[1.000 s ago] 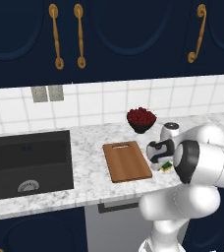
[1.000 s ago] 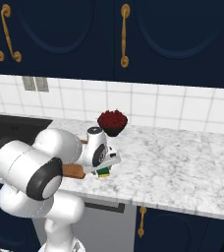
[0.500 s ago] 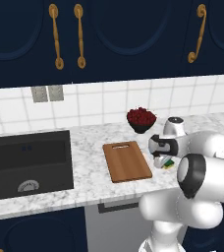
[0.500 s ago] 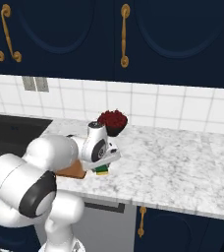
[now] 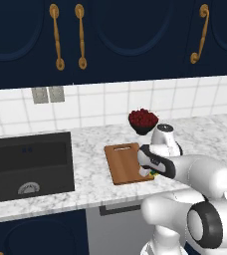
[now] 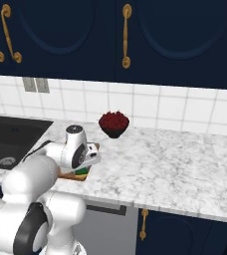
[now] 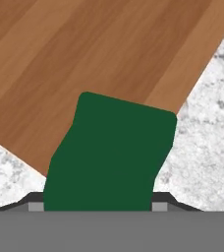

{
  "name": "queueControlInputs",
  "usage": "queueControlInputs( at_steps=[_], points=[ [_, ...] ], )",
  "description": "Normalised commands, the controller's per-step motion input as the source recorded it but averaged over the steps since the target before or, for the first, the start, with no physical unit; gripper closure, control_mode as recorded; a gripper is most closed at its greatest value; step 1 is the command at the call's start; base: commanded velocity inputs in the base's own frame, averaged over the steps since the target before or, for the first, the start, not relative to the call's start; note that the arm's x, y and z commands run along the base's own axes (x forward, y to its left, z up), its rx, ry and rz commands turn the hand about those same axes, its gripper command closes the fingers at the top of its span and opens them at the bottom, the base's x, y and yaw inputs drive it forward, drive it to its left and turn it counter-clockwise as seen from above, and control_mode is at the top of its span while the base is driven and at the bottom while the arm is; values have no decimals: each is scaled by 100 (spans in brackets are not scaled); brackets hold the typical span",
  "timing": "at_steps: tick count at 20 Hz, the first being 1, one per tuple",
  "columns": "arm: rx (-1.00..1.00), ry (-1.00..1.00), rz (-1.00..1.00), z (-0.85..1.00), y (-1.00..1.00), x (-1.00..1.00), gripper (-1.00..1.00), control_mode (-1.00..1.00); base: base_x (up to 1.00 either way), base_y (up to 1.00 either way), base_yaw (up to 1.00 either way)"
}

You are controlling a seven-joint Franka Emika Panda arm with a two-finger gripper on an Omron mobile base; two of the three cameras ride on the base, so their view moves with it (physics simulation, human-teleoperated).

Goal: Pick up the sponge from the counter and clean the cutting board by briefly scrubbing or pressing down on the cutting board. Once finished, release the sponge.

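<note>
The sponge (image 7: 111, 157) shows its dark green face in the hand view, and my gripper (image 7: 98, 206) is shut on it, a finger at each side. It hangs over the near right corner of the brown wooden cutting board (image 7: 94, 54), partly over the marble counter (image 7: 207, 128). From the left base view the board (image 5: 124, 162) lies flat, and the sponge (image 5: 155, 174) peeks out under the gripper (image 5: 150, 172) at its right edge. On the right base side the sponge (image 6: 81, 172) sits under the hand. Whether it touches the wood I cannot tell.
A dark bowl of red fruit (image 5: 143, 120) stands just behind the board near the tiled wall. The black sink (image 5: 28, 162) is set into the counter (image 5: 90, 172) to the left. Marble stretches out to the right (image 6: 160, 169). Dark blue cabinets hang above.
The hand has carried the sponge leftward from the bare counter to the board's near right corner. The arm's elbow has swung lower and to the right.
</note>
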Motion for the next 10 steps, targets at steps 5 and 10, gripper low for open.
queueControlInputs(
  at_steps=[5,10],
  points=[
    [-2,1,0,-10,11,22,100,-100,0,0,0],
    [4,0,0,-22,0,7,100,-100,0,0,0]
  ],
)
